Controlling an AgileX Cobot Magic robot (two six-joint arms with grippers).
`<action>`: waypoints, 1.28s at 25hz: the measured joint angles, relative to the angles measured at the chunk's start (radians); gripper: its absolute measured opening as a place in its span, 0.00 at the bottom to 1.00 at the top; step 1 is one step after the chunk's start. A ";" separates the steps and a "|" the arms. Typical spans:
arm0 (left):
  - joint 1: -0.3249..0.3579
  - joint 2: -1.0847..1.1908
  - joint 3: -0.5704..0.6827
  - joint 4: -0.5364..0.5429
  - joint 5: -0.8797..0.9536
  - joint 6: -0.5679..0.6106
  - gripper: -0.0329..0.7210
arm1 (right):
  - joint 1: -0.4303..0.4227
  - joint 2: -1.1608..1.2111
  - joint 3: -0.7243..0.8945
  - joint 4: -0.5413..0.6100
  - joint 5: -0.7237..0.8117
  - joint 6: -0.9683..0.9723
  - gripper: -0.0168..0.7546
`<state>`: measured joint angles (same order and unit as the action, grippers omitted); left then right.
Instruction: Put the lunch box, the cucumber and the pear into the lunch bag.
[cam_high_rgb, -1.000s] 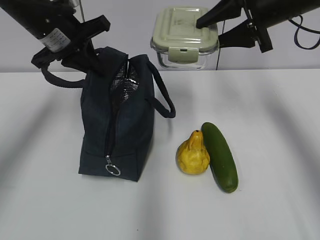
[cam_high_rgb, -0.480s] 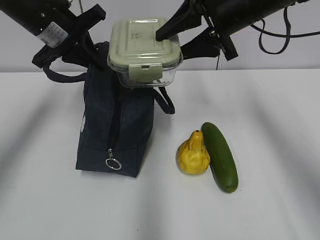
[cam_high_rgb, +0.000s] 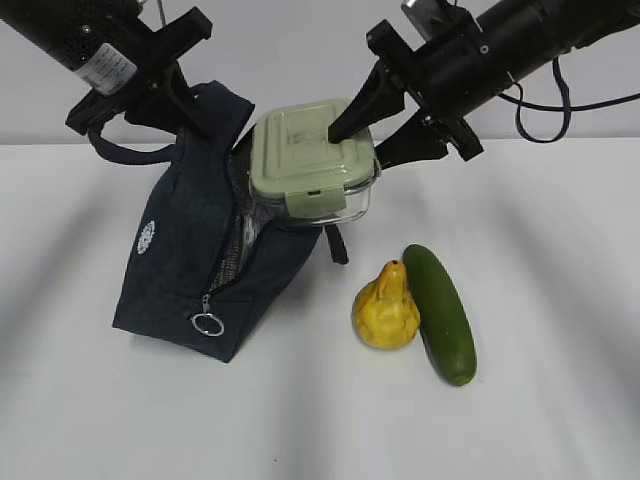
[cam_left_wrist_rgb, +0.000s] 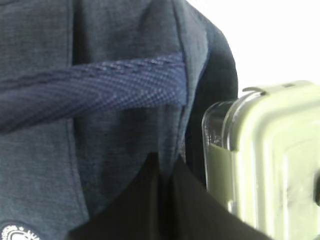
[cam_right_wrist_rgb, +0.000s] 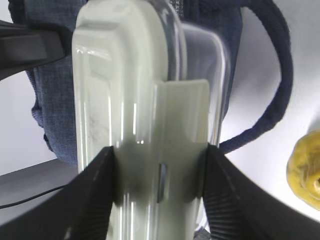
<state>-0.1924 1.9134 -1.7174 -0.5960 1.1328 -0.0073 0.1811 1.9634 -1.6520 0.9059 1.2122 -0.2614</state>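
Note:
The navy lunch bag leans left on the table with its zipper open. My left gripper is shut on the bag's upper edge by the handle; the left wrist view shows its fingers pinching the fabric. My right gripper is shut on the lunch box, green lid on top, holding it tilted, its lower end in the bag's mouth. The right wrist view shows the box between both fingers. The yellow pear and the cucumber lie side by side, touching, on the table to the right.
One loop handle hangs under the box; the other sticks out left behind the left arm. The metal ring pull hangs at the bag's near end. A black cable trails from the right arm. White table all round.
My right gripper has carried the lunch box left and down from high in the air into the bag's mouth. The bag has been pulled open and now tilts to the left.

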 joint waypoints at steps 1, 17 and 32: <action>0.000 0.000 0.000 0.000 0.000 0.007 0.05 | 0.000 0.000 -0.004 -0.005 0.000 0.005 0.49; -0.035 0.000 0.000 0.003 -0.018 0.022 0.05 | 0.154 0.118 -0.278 -0.289 0.018 0.244 0.49; -0.036 0.000 0.000 0.005 -0.032 0.057 0.05 | 0.307 0.316 -0.447 -0.372 -0.067 0.399 0.49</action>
<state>-0.2280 1.9134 -1.7174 -0.5908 1.1011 0.0499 0.4880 2.2792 -2.0991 0.5334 1.1457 0.1377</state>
